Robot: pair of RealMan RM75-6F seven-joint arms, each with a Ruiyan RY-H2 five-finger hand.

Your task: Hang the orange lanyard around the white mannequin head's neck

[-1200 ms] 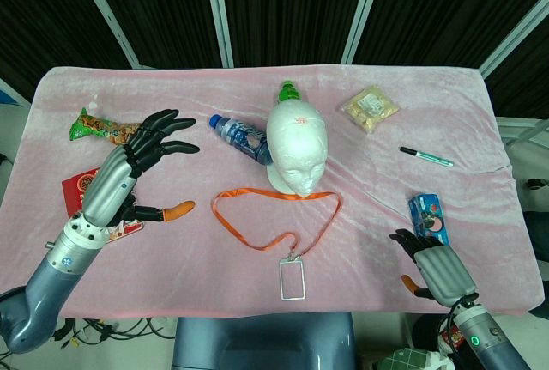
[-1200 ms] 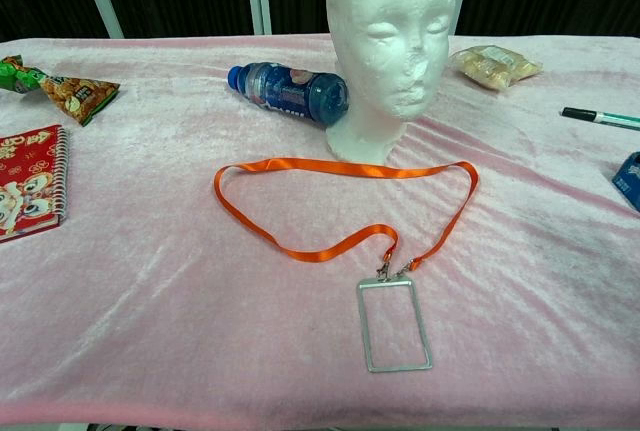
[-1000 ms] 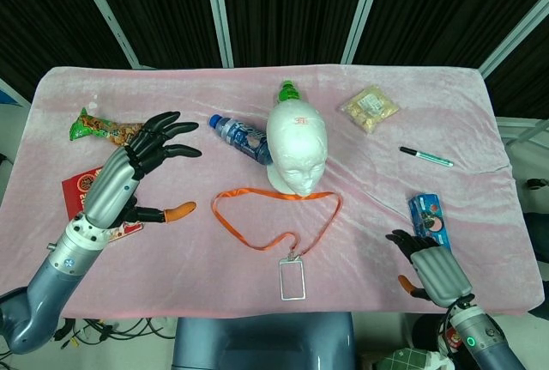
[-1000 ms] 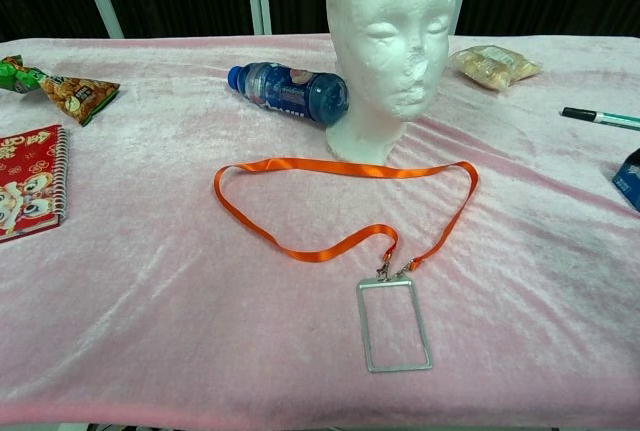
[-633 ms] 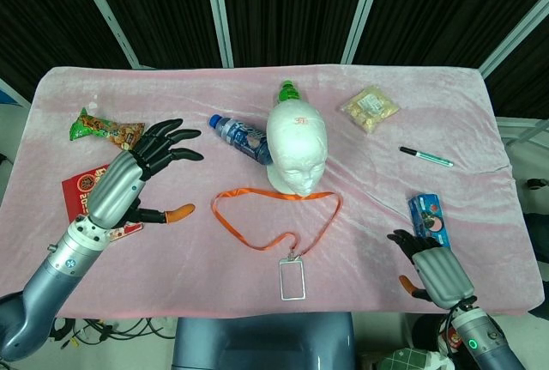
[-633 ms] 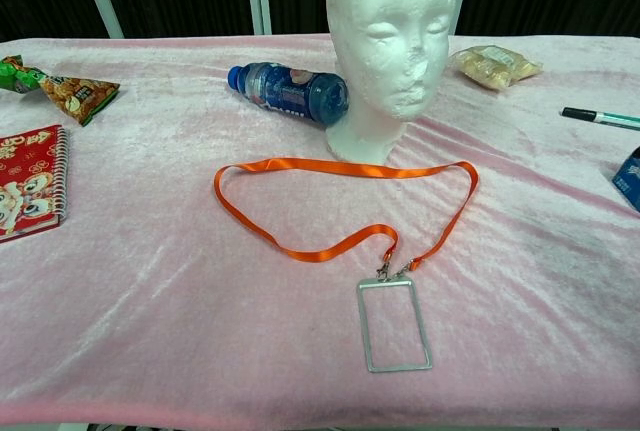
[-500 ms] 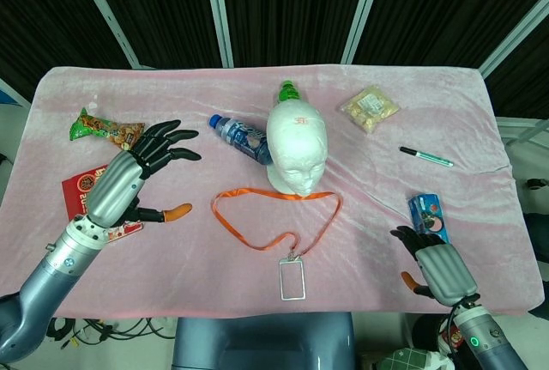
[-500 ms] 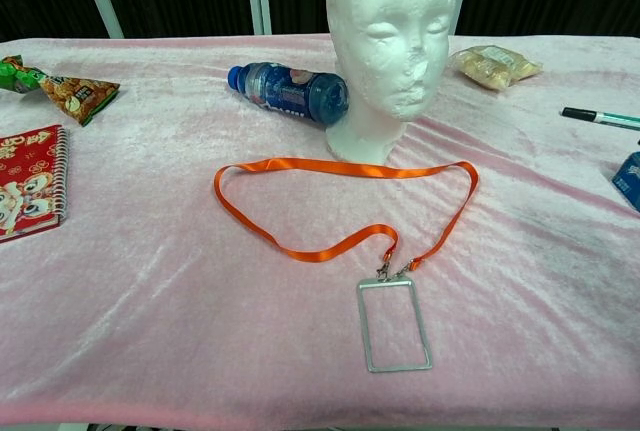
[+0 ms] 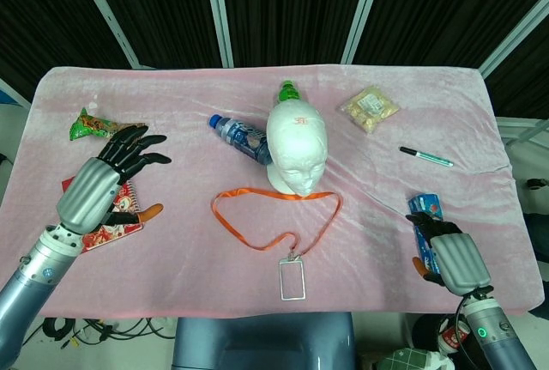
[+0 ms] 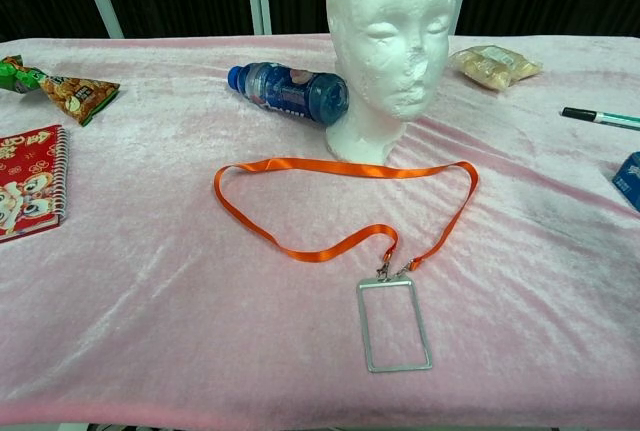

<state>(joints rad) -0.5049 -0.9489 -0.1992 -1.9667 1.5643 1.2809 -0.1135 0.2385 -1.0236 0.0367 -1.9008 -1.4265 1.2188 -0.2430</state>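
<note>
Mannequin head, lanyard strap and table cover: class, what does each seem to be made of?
Mannequin head: probably foam, matte white with a pitted surface. Lanyard strap: seemingly woven ribbon, flat with a slight sheen. Table cover: plush, velvet-like pink fabric, patchy sheen.

Head view: high above the near edge, looking steeply down on the whole pink worktop (image 9: 429, 112).
Chest view: low and close at the near edge, facing obliquely down across it.
Shared: the mannequin head (image 9: 296, 147) (image 10: 390, 41), lanyard (image 9: 274, 215) (image 10: 340, 206) and bottle (image 9: 241, 137) (image 10: 290, 91).
</note>
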